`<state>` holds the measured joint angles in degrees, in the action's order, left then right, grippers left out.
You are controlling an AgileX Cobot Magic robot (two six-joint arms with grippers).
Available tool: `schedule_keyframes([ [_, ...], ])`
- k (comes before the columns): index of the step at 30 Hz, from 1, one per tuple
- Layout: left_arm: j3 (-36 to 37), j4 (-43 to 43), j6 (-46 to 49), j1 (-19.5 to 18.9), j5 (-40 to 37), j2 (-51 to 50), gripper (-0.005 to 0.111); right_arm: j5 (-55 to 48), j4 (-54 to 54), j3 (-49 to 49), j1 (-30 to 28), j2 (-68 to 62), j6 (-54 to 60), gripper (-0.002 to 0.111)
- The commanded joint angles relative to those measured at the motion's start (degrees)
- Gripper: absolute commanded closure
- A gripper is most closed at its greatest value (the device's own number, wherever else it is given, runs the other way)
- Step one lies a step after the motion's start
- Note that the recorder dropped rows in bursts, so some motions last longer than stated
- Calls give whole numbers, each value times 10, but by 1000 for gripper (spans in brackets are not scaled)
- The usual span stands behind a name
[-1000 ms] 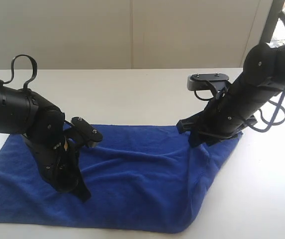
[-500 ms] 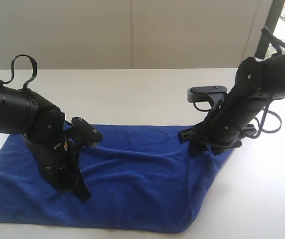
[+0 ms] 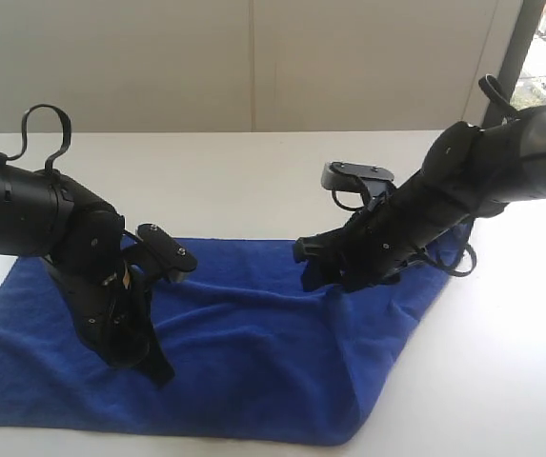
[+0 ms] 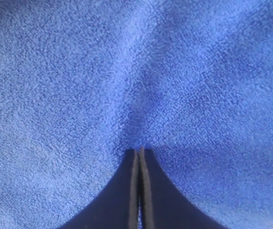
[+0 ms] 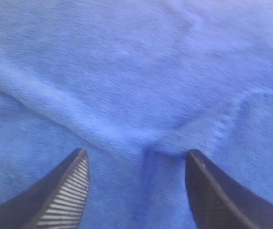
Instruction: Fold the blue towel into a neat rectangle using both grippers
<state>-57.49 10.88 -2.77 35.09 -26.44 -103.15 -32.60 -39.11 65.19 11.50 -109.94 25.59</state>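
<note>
Leftward since a second ago, the right gripper (image 3: 313, 270) is now reaching in over the right part of the blue towel (image 3: 253, 362), away from the cloth's right corner where it was working. Its fingers (image 5: 62, 193) are standing wide apart, holding nothing and hanging just above a soft ridge in the cloth. The left gripper (image 3: 156, 369) is staying where it was, pointing down onto the left half of the towel. Its fingers (image 4: 132, 191) are pressing tight together with their tips touching the cloth, and creases are running toward them; whether any cloth is caught between them I cannot tell. The towel is lying spread across the near side of the white table (image 3: 253, 171), rumpled, with its right edge slanting in toward the front.
</note>
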Motion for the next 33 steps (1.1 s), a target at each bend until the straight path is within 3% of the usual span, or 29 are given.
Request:
schedule_keyframes([
  [1,1,-6,0,0,-16,-2,107,12,-39,3,20,0,55,51],
  [6,1,-6,0,0,-18,-2,107,27,-34,3,26,3,59,51],
  [17,1,-10,0,0,-14,-2,107,5,160,3,-7,13,-179,55],
  [33,1,-10,0,0,-11,-2,107,48,77,3,-13,-20,-180,55],
])
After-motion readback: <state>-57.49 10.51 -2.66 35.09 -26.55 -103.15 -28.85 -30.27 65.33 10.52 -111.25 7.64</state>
